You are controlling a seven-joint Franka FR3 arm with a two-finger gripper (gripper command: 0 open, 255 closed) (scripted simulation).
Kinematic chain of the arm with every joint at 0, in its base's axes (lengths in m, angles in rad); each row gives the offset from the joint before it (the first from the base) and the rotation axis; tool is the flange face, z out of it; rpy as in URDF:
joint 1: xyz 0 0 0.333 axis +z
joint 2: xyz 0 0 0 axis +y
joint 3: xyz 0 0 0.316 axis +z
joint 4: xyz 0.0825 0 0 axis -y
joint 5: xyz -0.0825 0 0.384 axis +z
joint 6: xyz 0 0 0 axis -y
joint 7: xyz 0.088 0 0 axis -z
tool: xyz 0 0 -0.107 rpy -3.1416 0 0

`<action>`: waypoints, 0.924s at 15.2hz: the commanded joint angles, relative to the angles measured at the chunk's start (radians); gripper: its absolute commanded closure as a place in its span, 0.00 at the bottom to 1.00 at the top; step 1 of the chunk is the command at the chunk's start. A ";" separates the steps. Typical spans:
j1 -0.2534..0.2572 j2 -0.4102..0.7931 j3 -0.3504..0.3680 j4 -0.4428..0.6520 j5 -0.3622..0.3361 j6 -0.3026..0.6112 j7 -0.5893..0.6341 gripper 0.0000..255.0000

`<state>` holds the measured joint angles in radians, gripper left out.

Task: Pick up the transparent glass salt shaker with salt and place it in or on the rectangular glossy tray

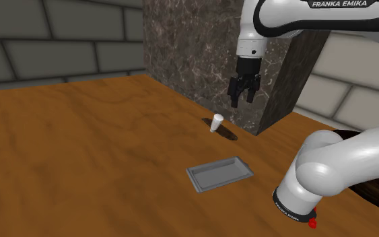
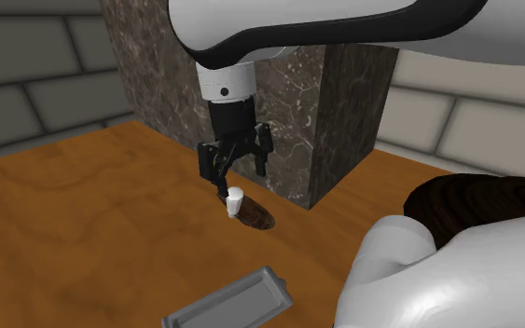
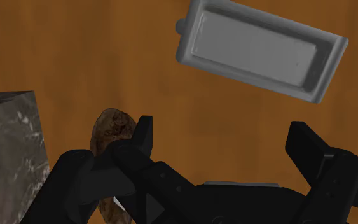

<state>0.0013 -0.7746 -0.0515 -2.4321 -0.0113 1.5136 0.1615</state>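
While claw (image 1: 243,102) hangs open, stone block (image 1: 201,54) flanks shaker (image 1: 216,123).

The salt shaker (image 1: 216,123) stands on the table (image 1: 80,155) just before the block (image 1: 201,54), the tray (image 1: 219,174) lying apart from both.

The wooden surface (image 1: 80,155) carries a grey tray (image 1: 219,173), a small white shaker (image 1: 216,123) just beside a flat brown patch (image 2: 255,219), and a dark marbled block (image 1: 201,54).
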 commanded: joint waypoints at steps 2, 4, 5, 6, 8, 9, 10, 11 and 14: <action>-0.003 0.021 -0.019 -0.006 -0.009 0.029 -0.023 0.00; -0.009 0.068 -0.058 -0.013 -0.023 0.088 -0.069 0.00; -0.011 0.094 -0.077 -0.014 -0.029 0.117 -0.093 0.00; -0.013 0.121 -0.096 -0.014 -0.034 0.146 -0.116 0.00; -0.016 0.181 -0.134 -0.008 -0.040 0.202 -0.163 0.00; -0.016 0.212 -0.152 -0.003 -0.041 0.230 -0.187 0.00; -0.017 0.245 -0.171 0.003 -0.040 0.257 -0.211 0.00; -0.016 0.279 -0.188 0.012 -0.038 0.284 -0.236 0.00; -0.013 0.387 -0.240 0.046 -0.021 0.358 -0.314 0.00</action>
<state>-0.0141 -0.4285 -0.2751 -2.3998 -0.0403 1.8431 -0.1255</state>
